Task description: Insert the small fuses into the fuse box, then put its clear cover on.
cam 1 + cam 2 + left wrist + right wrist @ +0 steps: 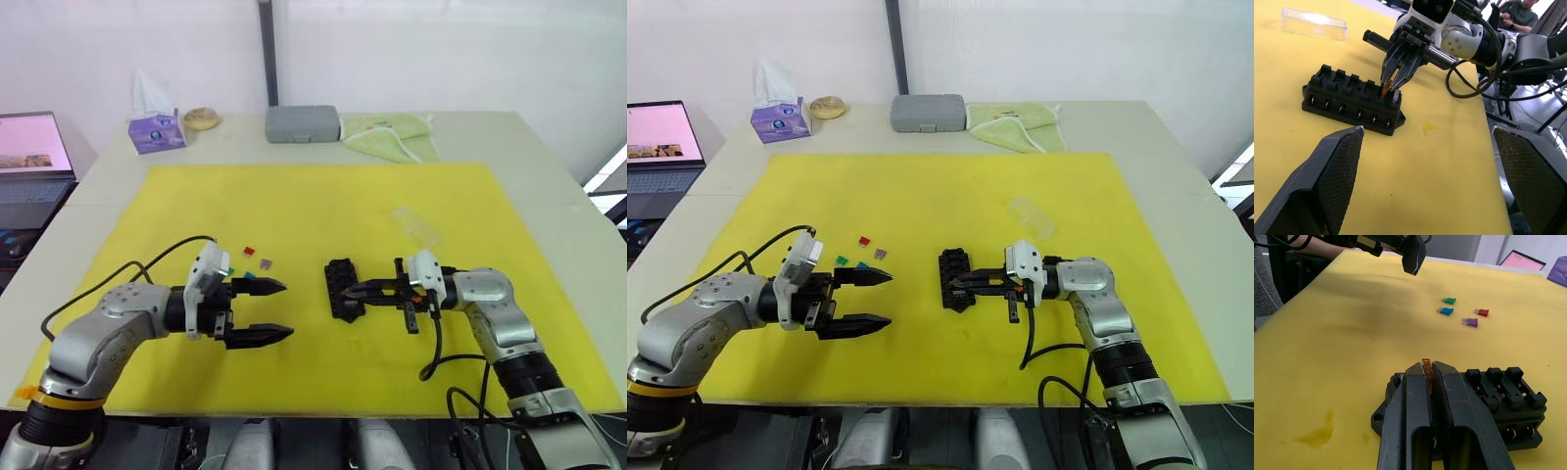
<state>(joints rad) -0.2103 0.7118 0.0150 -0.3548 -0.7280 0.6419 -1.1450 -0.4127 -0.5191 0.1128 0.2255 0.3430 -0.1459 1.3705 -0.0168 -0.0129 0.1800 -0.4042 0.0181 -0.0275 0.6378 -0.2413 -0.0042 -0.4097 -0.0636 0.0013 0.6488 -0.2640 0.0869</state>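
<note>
Right gripper (1431, 374) pinches an orange fuse (1426, 370) over the fuse box (1354, 101); four fuses (1462, 312) wait, perhaps one seated; clear cover (1313, 23) lies off.

Right pincer (1431, 374) at bottom centre, clamped on an orange fuse (1427, 370) right over the black fuse box (1508, 404). Green (1449, 300), blue (1445, 311), red (1482, 312), purple (1469, 322) fuses loose upper right on the yellow surface (1342, 333). Left pincer finger (1413, 255) up top.
</note>
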